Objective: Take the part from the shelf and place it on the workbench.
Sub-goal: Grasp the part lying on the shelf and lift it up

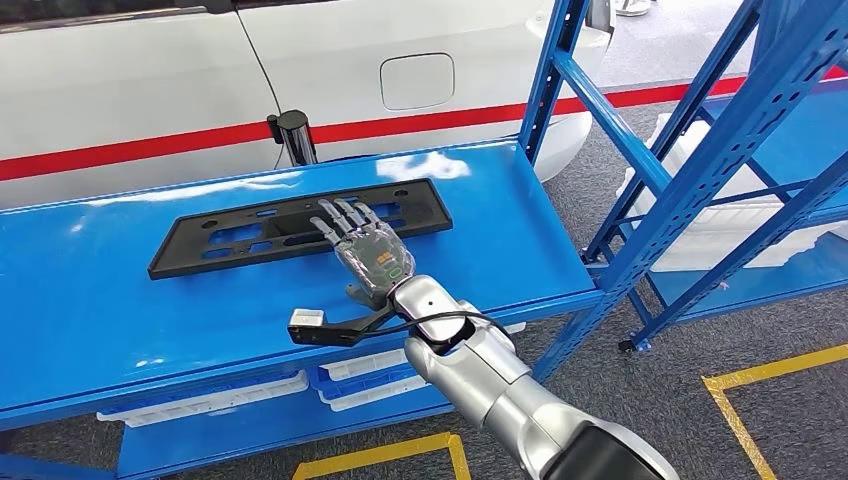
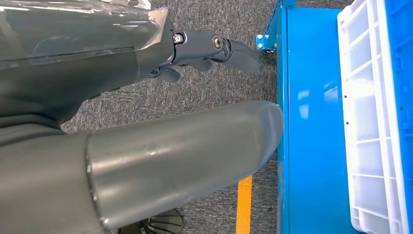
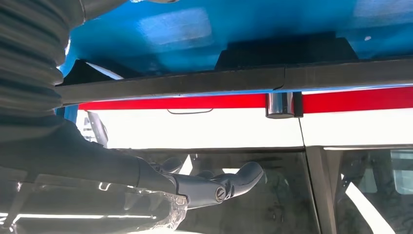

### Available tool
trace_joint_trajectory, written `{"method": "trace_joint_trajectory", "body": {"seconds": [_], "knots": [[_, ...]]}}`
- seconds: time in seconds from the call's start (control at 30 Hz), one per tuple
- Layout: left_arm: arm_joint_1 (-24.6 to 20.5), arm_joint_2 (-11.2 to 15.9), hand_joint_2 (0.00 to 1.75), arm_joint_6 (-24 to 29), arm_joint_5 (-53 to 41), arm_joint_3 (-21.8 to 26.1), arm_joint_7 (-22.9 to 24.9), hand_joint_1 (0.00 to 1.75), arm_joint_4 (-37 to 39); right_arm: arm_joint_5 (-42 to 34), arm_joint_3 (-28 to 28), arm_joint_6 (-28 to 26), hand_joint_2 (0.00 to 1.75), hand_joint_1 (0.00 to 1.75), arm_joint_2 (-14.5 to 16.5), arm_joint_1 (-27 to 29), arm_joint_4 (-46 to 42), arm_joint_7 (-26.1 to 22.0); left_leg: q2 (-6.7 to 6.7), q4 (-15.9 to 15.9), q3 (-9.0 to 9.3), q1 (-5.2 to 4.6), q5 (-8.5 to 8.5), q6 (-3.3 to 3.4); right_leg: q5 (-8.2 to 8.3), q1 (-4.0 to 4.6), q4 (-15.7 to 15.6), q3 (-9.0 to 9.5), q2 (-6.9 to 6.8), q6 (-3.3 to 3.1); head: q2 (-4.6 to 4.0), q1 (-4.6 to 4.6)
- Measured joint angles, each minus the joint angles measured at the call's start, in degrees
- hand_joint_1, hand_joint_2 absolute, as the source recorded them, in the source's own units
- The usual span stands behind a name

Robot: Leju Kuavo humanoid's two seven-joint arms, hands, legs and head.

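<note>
Right hand [image 1: 365, 245] fingers spread flat over long black slotted plastic part [image 1: 250, 232], on glossy blue workbench [image 1: 100, 300]

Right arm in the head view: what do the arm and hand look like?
The right arm is silver, built of rounded segments, going dark near the picture's edge. A black cable loops at the wrist, and a small black and white camera module sticks out sideways on a bracket. The right hand has a clear shell over its back and grey metallic fingers.

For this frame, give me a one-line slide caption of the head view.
Right hand extended, fingers spread, over the black part lying flat on the blue workbench beside a white car.
</note>
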Motion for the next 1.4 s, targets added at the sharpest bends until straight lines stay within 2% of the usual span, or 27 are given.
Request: {"method": "trace_joint_trajectory", "body": {"seconds": [0.37, 0.53, 0.77, 0.8, 0.93, 1.13, 1.4], "knots": [[0.11, -0.14, 0.0, 0.33, 0.21, 0.0, -0.29, 0.0, 0.0, 2.21, -3.75, -0.3, 1.75, 0.0, 2.13, -3.44, 6.0, 3.29, 0.0, 0.0, 0.0, 0.0, 0.0, 0.0, 0.0, 0.0, 0.0, 0.01, 0.0, 0.0, 0.0, 0.0], [0.18, -0.24, 0.0, 0.26, 0.14, 0.02, -0.62, 0.0, 0.0, 4.18, -7.15, 0.15, 1.75, 0.0, 2.94, -6.24, 11.64, 6.37, -0.01, 0.0, 0.0, 0.0, 0.01, 0.0, 0.0, 0.0, 0.0, 0.0, 0.0, 0.0, 0.0, 0.0], [0.18, -0.24, 0.0, -0.2, -0.43, 0.0, -0.65, 0.0, -0.02, 6.29, -12.94, 0.07, 1.75, 0.0, 2.55, -8.89, 17.46, 9.67, -0.01, 0.01, 0.0, 0.0, 0.01, 0.0, 0.01, 0.0, 0.0, 0.0, 0.0, 0.0, 0.0, 0.0], [0.18, -0.24, 0.0, -0.24, -0.57, 0.0, -0.64, 0.0, -0.02, 6.61, -13.73, 0.13, 1.75, 0.04, 2.45, -9.04, 17.88, 10.02, -0.01, 0.01, 0.01, -0.01, 0.01, 0.0, 0.01, 0.0, 0.0, 0.0, 0.0, 0.0, 0.0, 0.0], [0.17, -0.24, 0.0, -0.37, -0.77, -0.02, -0.63, 0.0, -0.04, 8.1, -16.93, 1.01, 1.75, 1.75, 1.86, -9.49, 19.19, 12.24, -0.01, 0.01, 0.02, 0.0, 0.01, 0.0, 0.01, -0.01, 0.0, 0.01, 0.0, 0.0, 0.0, 0.0], [0.18, -0.23, 0.0, -0.66, -0.94, -0.02, -0.55, 0.0, -0.07, 10.0, -20.74, 1.35, 1.75, 1.75, 0.6, -9.33, 20.32, 13.73, 0.0, 0.01, 0.04, -0.01, 0.01, 0.0, 0.02, 0.0, 0.0, 0.02, 0.0, 0.01, 0.0, 0.0], [0.17, -0.26, 0.0, -0.86, -1.61, -0.08, -0.98, 0.0, -0.14, 11.27, -22.54, 0.72, 1.75, 1.75, 0.01, -9.62, 20.31, 13.44, -0.01, 0.01, 0.11, 0.0, 0.01, 0.0, 0.01, 0.0, 0.0, 0.08, -0.01, 0.01, 0.0, 0.0]]}}
